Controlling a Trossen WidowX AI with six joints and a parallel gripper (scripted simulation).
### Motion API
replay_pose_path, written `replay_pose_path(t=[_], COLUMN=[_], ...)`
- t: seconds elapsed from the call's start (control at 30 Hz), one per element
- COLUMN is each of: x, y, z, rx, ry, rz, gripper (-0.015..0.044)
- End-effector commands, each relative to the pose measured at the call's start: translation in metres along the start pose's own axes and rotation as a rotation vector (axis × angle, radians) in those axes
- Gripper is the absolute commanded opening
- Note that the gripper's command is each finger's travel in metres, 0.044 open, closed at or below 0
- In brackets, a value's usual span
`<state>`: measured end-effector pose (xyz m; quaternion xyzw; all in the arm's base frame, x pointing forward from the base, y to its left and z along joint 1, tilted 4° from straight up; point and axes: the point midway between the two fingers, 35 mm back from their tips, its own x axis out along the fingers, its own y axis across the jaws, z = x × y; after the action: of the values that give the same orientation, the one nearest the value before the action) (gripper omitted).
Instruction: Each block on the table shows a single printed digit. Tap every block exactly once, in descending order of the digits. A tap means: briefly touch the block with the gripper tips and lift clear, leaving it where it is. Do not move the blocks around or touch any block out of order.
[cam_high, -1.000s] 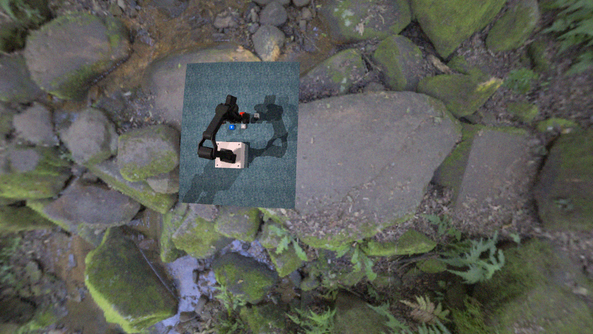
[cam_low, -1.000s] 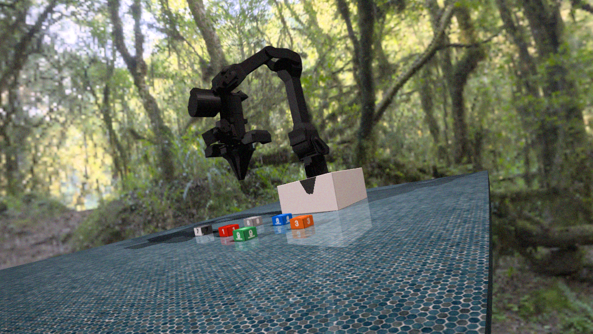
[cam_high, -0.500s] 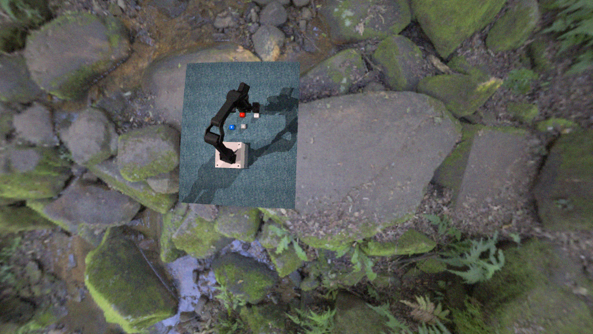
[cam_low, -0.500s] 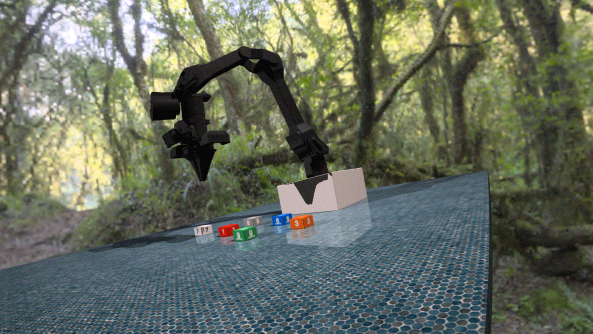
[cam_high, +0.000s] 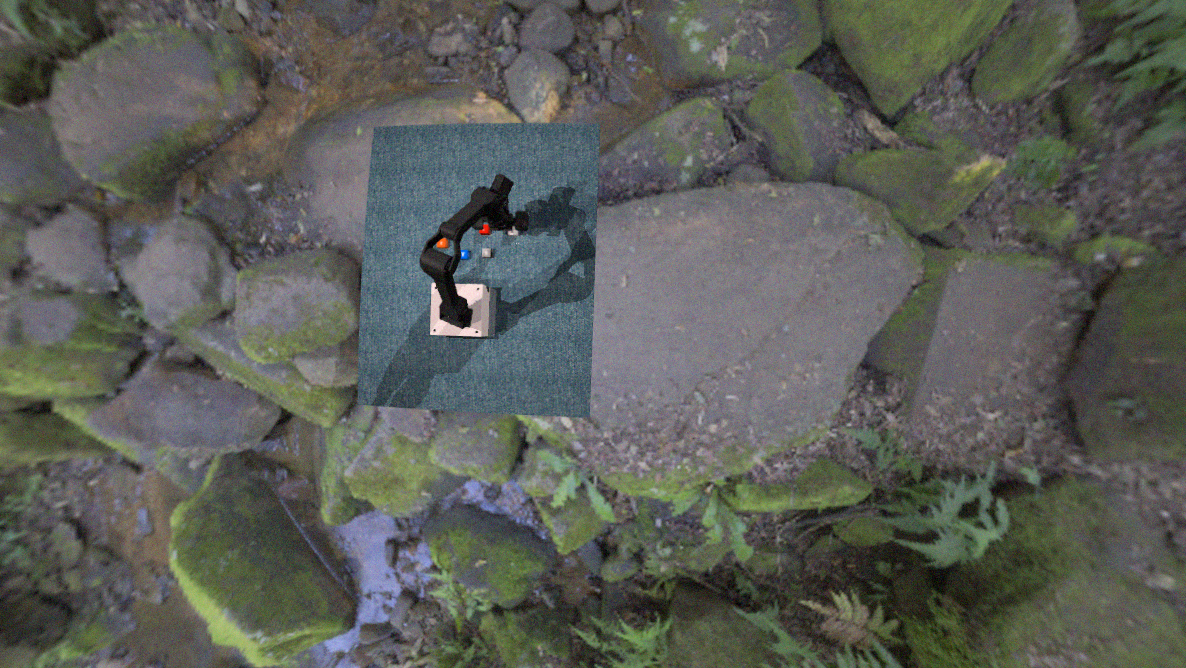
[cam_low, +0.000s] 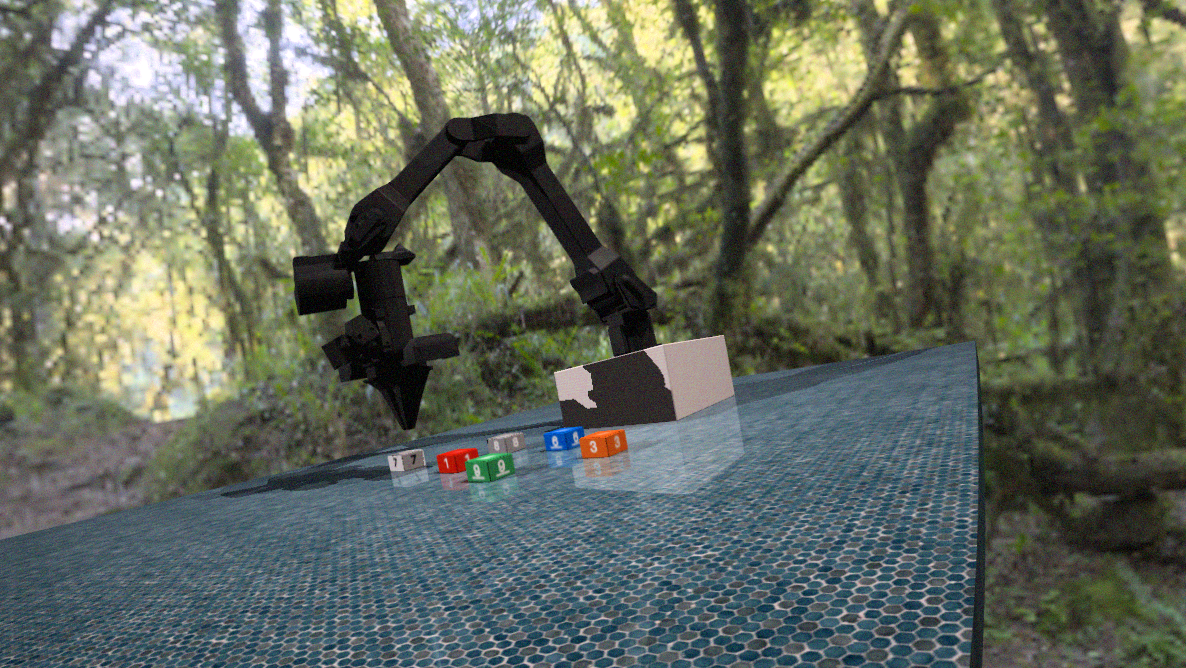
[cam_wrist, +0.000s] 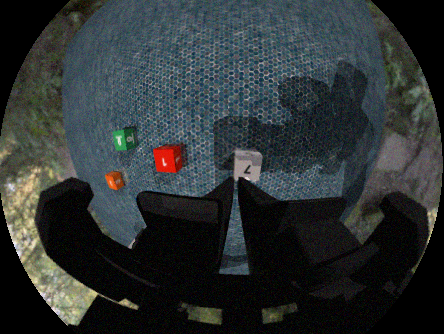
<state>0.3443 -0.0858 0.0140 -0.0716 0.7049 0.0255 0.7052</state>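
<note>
My gripper (cam_high: 519, 222) (cam_low: 406, 427) (cam_wrist: 235, 180) is shut and empty, its tips a little above the pale grey 7 block (cam_high: 513, 233) (cam_low: 405, 460) (cam_wrist: 248, 165). The red 1 block (cam_high: 484, 229) (cam_low: 457, 461) (cam_wrist: 168, 159) sits beside it. The green 9 block (cam_low: 490, 468) (cam_wrist: 124, 139) is hidden by the arm in the top view. The grey 8 block (cam_high: 487, 253) (cam_low: 506, 442) and the blue block (cam_high: 465, 254) (cam_low: 563, 438), whose underlined digit looks like 6, are nearer the base. The orange 3 block (cam_high: 442, 243) (cam_low: 603, 443) (cam_wrist: 114, 180) is farthest from the gripper.
The arm's pale base box (cam_high: 483, 321) (cam_low: 703, 377) stands behind the blocks in the exterior view. The blue-green tiled table (cam_high: 547, 373) (cam_low: 746, 564) has its right edge beyond the 7 block in the top view. The arm's shadow falls beside that block.
</note>
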Motion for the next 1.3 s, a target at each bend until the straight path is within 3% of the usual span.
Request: replay_pose_path(t=[0.0, 0.93, 1.03, 1.27], x=[0.005, 0.036, 0.009, -0.008], y=[-0.002, -0.002, -0.002, -0.002], z=[0.003, 0.003, 0.003, 0.004], rx=[-0.005, -0.005, -0.004, -0.005], ry=[-0.021, -0.020, -0.021, -0.021], rz=[-0.011, -0.011, -0.010, -0.011], gripper=[0.0020, 0.0020, 0.0020, 0.0020])
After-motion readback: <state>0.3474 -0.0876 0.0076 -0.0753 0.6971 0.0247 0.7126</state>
